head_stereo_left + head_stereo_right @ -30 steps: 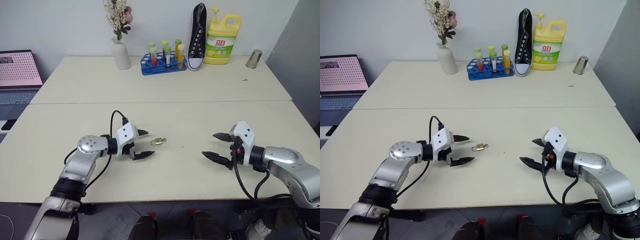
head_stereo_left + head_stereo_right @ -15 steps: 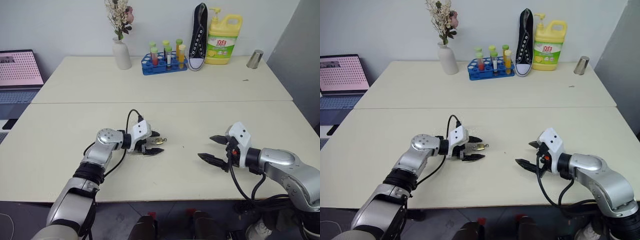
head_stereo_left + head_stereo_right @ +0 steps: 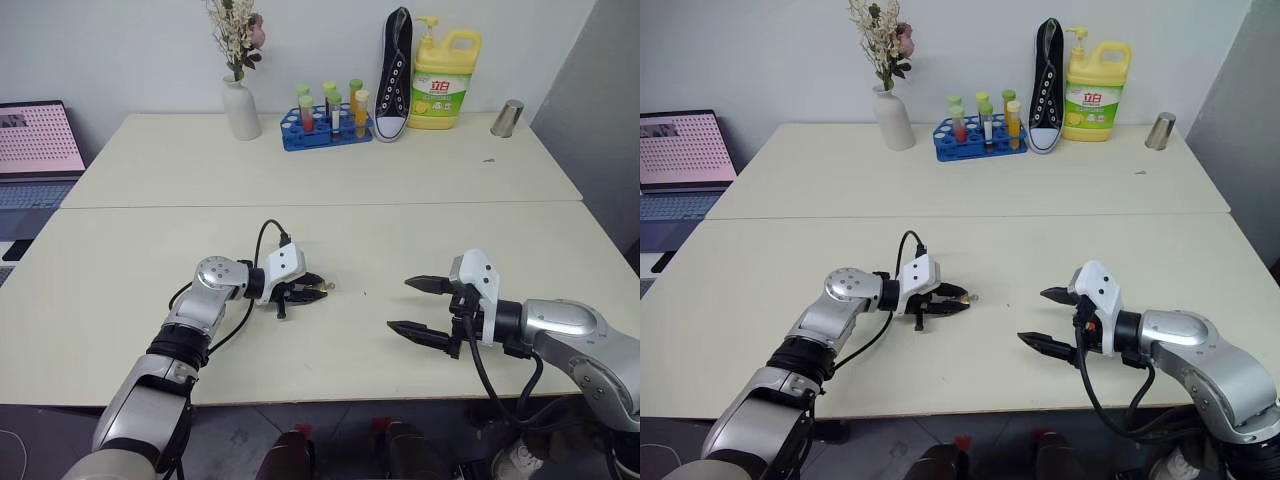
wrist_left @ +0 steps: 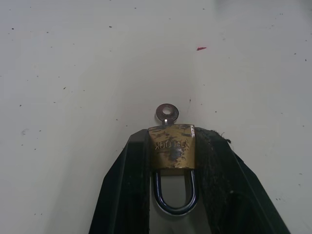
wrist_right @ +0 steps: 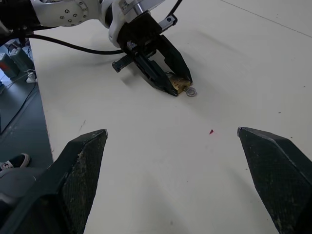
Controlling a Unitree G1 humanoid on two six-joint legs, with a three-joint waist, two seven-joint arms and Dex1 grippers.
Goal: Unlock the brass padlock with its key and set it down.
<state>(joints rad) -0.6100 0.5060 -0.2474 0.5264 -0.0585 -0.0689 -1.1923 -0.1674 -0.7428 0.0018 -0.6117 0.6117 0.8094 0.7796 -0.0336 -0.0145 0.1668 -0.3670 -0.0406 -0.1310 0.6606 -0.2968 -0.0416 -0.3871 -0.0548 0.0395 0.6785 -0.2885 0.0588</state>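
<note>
Fingers of your left gripper [image 4: 171,161] have drawn in since a second ago: then they stood wide apart, short of the brass padlock [image 4: 171,151]; now both black fingers [image 4: 127,185] press against its sides and hold it. The left arm has reached further toward frame centre, so the padlock, a second ago lying free on the table [image 3: 130,260] just beyond the fingertips, now sits between them just left of centre in the head views. Your right gripper [image 3: 419,306] keeps its jaws spread wide with nothing between them, and sits a little lower and more to the left in the frame than before, well apart from the padlock.

You see the padlock as a small, scuffed golden block with faint stamped lettering, its silver shackle [image 4: 174,202] pointing back toward the wrist. Its key [image 4: 166,113] shows as a round silvery bow with a hole, sticking out of the body's far end.

You cannot see the key's blade, which is buried in the body. Whether the shackle is latched or released is hard to make out. In the head views the padlock is a tiny glint.
</note>
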